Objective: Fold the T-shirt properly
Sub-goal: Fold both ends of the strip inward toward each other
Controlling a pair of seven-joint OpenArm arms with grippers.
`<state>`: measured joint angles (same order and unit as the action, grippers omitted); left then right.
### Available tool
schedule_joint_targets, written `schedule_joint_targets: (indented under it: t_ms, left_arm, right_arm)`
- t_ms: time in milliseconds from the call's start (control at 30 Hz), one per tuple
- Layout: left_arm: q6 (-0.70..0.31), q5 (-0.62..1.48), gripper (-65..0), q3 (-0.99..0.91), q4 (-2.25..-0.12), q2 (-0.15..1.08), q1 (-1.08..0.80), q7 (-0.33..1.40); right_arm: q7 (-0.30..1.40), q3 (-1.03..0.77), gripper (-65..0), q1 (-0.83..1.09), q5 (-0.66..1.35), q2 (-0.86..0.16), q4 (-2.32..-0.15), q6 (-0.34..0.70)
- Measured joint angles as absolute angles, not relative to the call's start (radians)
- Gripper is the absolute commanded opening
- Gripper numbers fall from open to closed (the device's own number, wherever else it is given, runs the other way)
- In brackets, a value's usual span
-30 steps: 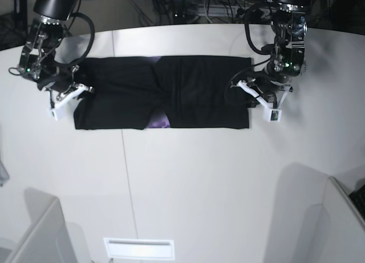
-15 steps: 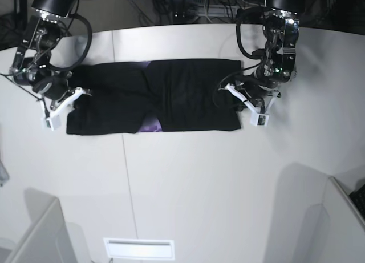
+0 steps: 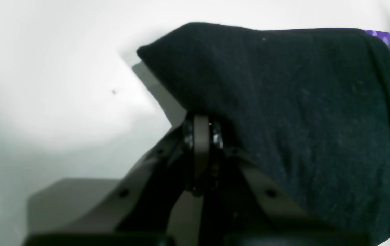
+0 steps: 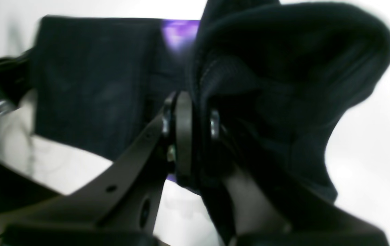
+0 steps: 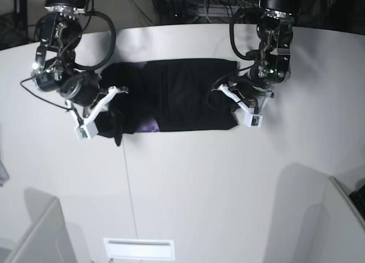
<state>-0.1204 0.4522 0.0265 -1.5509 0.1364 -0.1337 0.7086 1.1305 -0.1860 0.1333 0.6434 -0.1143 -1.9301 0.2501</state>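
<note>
T-shirt point(image 5: 177, 94) lay as a long black band across the far half of the white table point(image 5: 188, 183), its long axis running side to side, closer to the far edge than to the near one. A small purple patch of print point(image 5: 149, 126) showed at the band's near edge, left of centre in the base view.

Right gripper point(image 5: 108, 100) was at the band's left end in the base view. The wrist view showed its jaws closed on a thick bunch of black cloth, with folds of fabric pressed between them and billowing up past the fingers point(image 4: 183, 133). That end of the shirt was lifted and gathered into a rumpled lump, with a dark point of cloth hanging down toward the near edge. The rest of the band, with the purple print at its edge, lay flat beyond the jaws in that view.

Left gripper point(image 5: 234, 100) was at the band's right end in the base view. Its jaws were fully closed, pinching the shirt's edge; the wrist view showed the fingers point(image 3: 202, 143) meeting with black cloth rising directly from them. The corner of that end was raised clear of the table, casting a shadow on the white surface beneath. A sliver of purple showed at the far right of that view.
</note>
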Motion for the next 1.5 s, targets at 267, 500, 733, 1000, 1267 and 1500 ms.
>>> schedule_joint_targets:
  t_ms: [267, 500, 733, 1000, 1267, 1500]
  left_arm:
    - [-0.124, 0.456, -65.0, 0.108, -1.530, 0.133, -0.114, 0.700]
    - [-0.124, 0.457, -65.0, 0.109, -1.524, 0.121, -0.101, 0.707]
    - [-0.080, 0.453, -65.0, 0.170, -1.522, 0.122, -0.080, 0.710]
    - [-0.010, 0.446, -65.0, 0.231, -1.528, 0.128, -0.064, 0.710]
    - [-0.007, 0.446, -65.0, 0.236, -1.529, 0.128, -0.068, 0.709]
    - [-0.008, 0.450, -65.0, 0.237, -1.530, 0.135, -0.074, 0.703]
  right_arm:
    - [1.146, -0.142, -65.0, 0.133, 0.643, -0.059, -1.960, 0.244]
    - [1.186, -0.142, -65.0, 0.133, 0.644, -0.024, -1.983, 0.244]
    - [1.179, -0.144, -65.0, 0.135, 0.638, 0.029, -1.990, 0.244]
    - [1.177, -0.144, -65.0, 0.145, 0.639, 0.078, -1.991, 0.244]
    - [1.120, -0.121, -65.0, 0.151, 0.627, 0.113, -1.991, 0.243]
    - [1.005, 0.001, -65.0, 0.203, 0.631, 0.116, -1.988, 0.243]
